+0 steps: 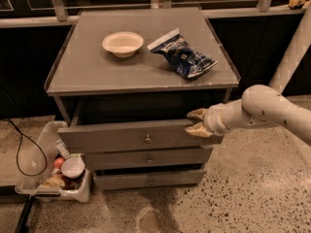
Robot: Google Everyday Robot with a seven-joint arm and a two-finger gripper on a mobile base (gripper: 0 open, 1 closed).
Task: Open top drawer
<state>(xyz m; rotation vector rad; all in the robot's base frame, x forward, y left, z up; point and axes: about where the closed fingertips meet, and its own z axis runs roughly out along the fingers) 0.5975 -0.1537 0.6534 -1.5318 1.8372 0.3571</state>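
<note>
Camera view: the top drawer point(112, 140) is pulled partly out beneath the cabinet surface point(87, 72), which carries a bowl point(122, 43) and a snack bag point(183, 57). The claw point(196, 122) is spread at the drawer's right end, seemingly straddling its upper edge.

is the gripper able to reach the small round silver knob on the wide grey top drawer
Probably yes: the gripper is at the top drawer, right end; nothing covers the knob.
</note>
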